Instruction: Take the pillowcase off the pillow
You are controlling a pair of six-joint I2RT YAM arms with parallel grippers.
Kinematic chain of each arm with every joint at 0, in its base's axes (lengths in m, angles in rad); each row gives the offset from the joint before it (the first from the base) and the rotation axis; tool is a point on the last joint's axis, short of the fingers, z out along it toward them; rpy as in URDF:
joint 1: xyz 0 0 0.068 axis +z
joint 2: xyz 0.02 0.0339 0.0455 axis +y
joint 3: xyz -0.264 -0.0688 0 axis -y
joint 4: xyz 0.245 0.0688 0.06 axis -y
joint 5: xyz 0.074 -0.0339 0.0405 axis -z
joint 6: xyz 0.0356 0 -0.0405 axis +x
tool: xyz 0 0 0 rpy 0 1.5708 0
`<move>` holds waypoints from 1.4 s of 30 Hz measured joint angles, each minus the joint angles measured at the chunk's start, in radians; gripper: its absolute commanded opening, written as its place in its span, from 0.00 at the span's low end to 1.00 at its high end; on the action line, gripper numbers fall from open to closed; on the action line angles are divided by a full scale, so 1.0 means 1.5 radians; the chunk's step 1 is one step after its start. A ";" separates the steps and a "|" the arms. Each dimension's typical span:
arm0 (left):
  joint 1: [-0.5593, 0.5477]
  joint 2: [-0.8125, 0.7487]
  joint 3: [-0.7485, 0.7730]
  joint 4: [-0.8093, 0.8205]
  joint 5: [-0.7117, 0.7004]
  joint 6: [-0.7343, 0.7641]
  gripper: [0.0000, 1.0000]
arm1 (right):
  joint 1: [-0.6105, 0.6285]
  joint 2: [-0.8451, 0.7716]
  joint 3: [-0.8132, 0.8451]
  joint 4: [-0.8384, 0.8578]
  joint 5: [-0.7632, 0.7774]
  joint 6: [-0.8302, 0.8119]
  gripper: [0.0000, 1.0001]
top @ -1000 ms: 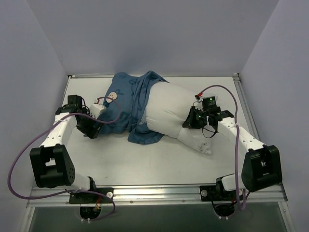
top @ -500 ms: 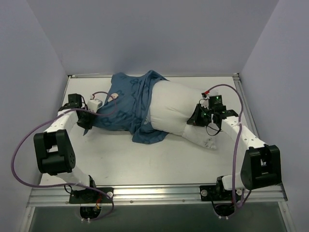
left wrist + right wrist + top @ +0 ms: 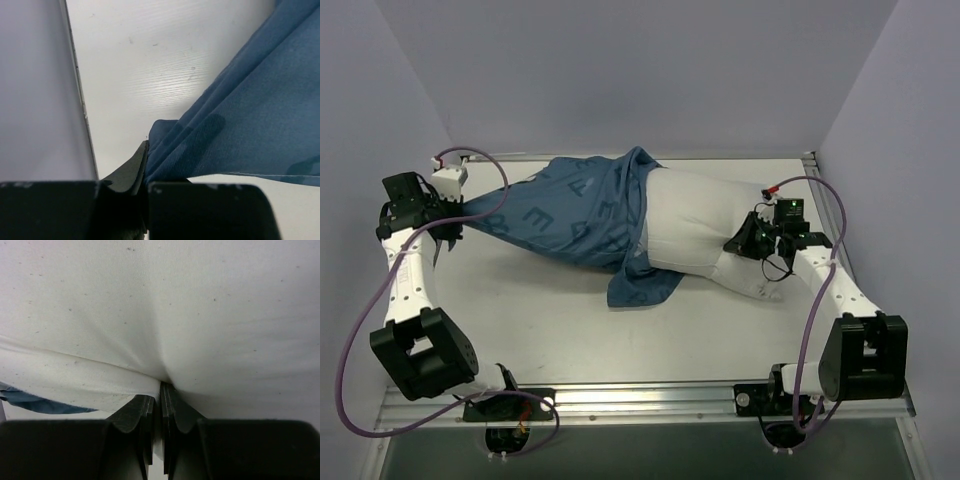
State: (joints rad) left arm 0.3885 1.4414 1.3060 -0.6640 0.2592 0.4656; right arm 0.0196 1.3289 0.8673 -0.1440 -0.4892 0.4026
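Left jaws are clamped on a bunched corner of the pillowcase (image 3: 570,215) right at the desk's (image 3: 620,340) left edge, wall just beside them, so barely any room that way; bare desk runs along the near side. Right jaws are pinched on a fold of the pillow (image 3: 695,225) by the right edge. The blue cloth is stretched taut, covering only the pillow's left end, with a loose flap on the near side.
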 measured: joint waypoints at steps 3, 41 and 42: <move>-0.006 -0.026 0.004 -0.019 0.028 -0.018 0.02 | 0.002 -0.001 0.021 -0.033 0.011 -0.010 0.27; -0.159 0.024 0.626 -0.236 0.065 -0.217 0.02 | 0.248 0.406 0.327 -0.060 0.511 -0.031 0.00; -0.159 0.051 0.690 -0.263 0.065 -0.223 0.02 | 0.241 0.405 0.321 -0.053 0.508 -0.030 0.00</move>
State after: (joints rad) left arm 0.1497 1.5173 2.3417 -1.0592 0.3561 0.1318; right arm 0.3817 1.9366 1.3491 -0.2230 0.2733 0.3573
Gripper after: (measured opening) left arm 0.036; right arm 0.027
